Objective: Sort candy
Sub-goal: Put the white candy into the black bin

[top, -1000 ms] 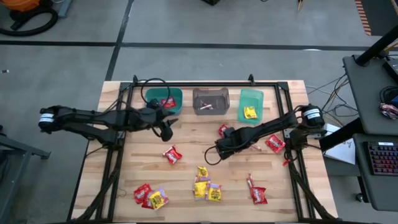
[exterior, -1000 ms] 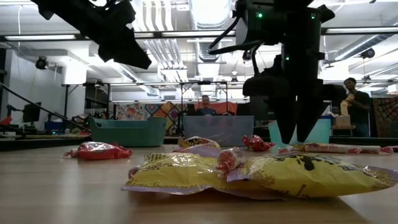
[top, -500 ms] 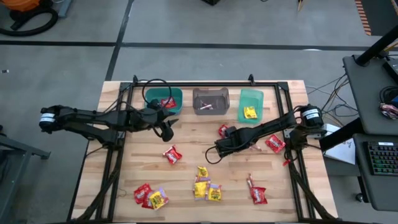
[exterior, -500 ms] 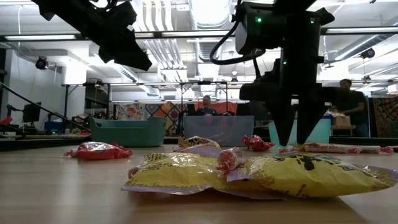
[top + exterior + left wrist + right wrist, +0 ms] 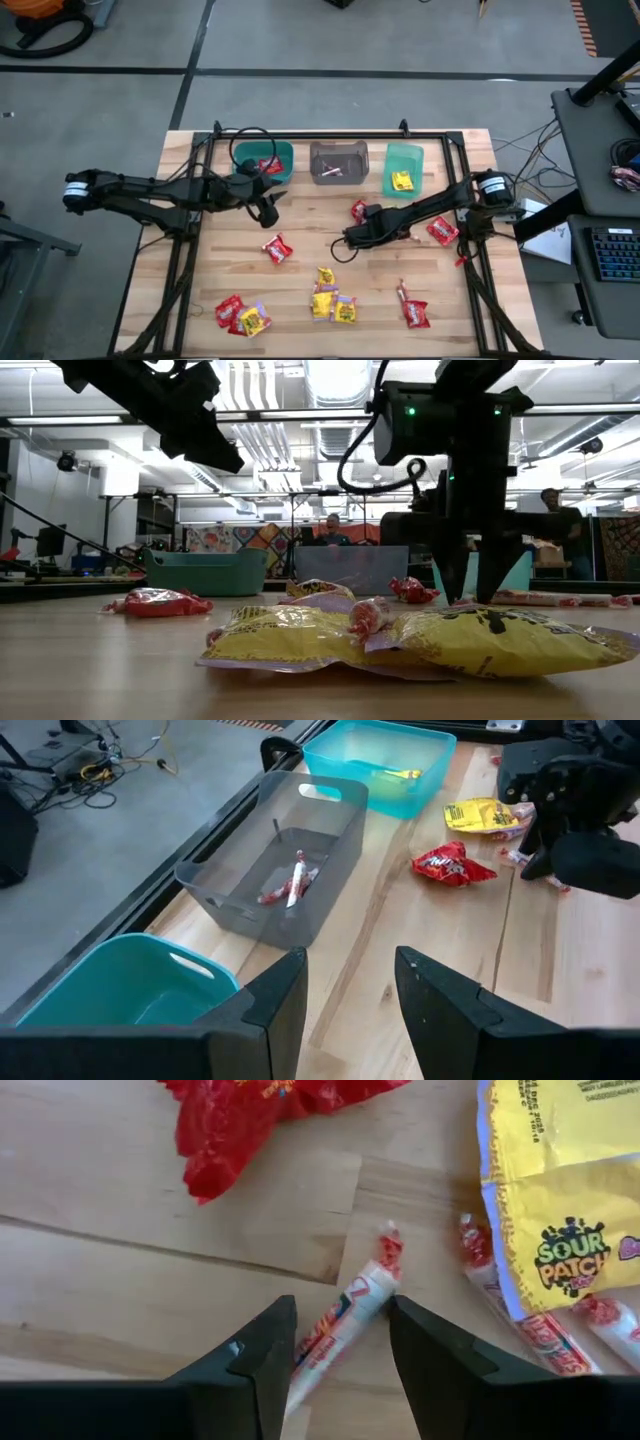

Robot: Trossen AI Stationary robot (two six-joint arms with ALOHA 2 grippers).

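stick (image 5: pixel 345 1315): light, thin, slippery wrapper; grab mid-length
right gripper (image 5: pixel 335 1345): fingers open, straddling it, nothing held
left gripper (image 5: pixel 350 995): fingers open, empty

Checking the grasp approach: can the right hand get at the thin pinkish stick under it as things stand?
Probably yes. The right hand sits low over the pinkish stick, open fingers either side of it. The red packet and yellow packet lie clear, leaving the way free.

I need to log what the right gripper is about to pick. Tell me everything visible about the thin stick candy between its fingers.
The thin white stick candy has red print and a twisted red wrapper end. It lies flat on the wooden table, slanted between the right gripper's open fingers, not yet clamped.
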